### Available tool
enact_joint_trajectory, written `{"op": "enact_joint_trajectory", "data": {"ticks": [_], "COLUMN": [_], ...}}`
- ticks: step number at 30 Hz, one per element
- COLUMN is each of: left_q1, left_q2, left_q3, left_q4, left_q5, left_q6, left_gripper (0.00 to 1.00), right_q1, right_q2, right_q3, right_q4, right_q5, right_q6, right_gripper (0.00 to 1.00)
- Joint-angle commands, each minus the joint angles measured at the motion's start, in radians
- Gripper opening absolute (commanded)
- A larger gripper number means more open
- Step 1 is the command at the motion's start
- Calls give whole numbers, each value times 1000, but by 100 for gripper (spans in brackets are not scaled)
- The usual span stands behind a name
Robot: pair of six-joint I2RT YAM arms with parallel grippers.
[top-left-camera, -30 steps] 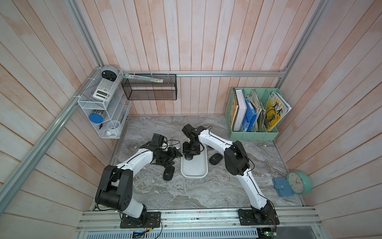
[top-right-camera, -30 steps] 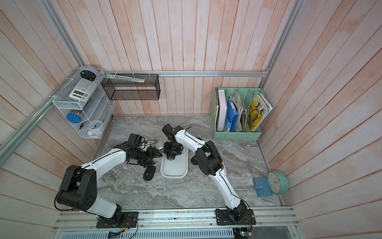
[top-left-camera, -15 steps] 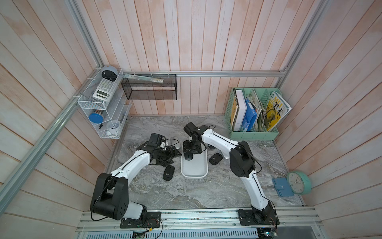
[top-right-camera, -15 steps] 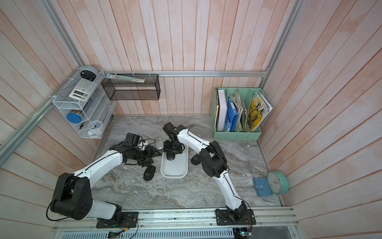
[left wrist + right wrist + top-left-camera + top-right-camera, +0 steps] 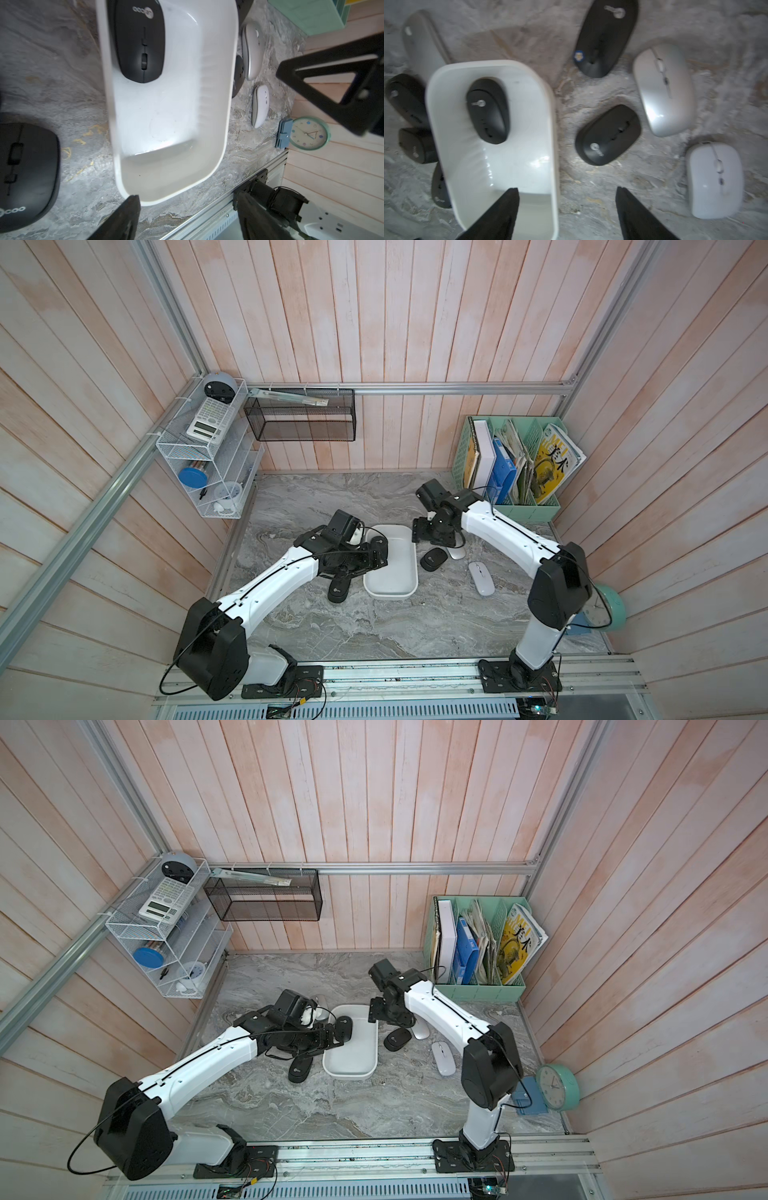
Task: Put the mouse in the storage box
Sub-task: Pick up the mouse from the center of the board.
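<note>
The white storage box (image 5: 390, 594) (image 5: 349, 1073) (image 5: 212, 93) (image 5: 488, 63) lies mid-table. A black mouse (image 5: 379, 540) (image 5: 345, 1025) (image 5: 139, 41) (image 5: 488, 112) rests inside at its far left corner. My left gripper (image 5: 376, 556) (image 5: 332, 1036) (image 5: 186, 197) hovers at the box's left rim beside that mouse, open and empty. My right gripper (image 5: 432, 533) (image 5: 388, 1013) (image 5: 566, 190) hangs open and empty over the box's far right corner and the table beside it.
Right of the box lie a black mouse (image 5: 433, 560), a silver mouse (image 5: 455, 552) and a white mouse (image 5: 481, 578). Several black mice (image 5: 417, 145) crowd the box's left side. A mint file holder (image 5: 515, 506) stands back right, a clock (image 5: 611, 610) at the right edge.
My right gripper has opened, left the black mouse in the box and drawn back to the right. The left gripper has shifted right toward the box's rim.
</note>
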Motion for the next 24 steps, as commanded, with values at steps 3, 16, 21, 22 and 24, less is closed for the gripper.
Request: {"op": "enact_joint_trajectory", "data": {"ticks": [3, 16, 21, 22, 24], "left_q1": [-96, -151, -151, -151, -151], "left_q2": [26, 94, 83, 82, 87], "left_q3": [56, 84, 58, 56, 53], "left_q4": [24, 49, 50, 50, 47], "left_q5": [-25, -6, -11, -12, -11], "left_q6": [-38, -47, -47, -47, -47], "left_gripper": [79, 79, 79, 79, 79], "right_q1": [-145, -231, -233, -233, -233], "right_q2": [-139, -138, -93, -82, -65], "right_q3": [-203, -391, -426, -427, -425], "right_q4": [-106, -49, -28, -29, -36], "right_q5": [141, 93, 56, 60, 87], "right_q6": [-22, -112, -146, -147, -142], "right_gripper": [84, 91, 91, 92, 91]}}
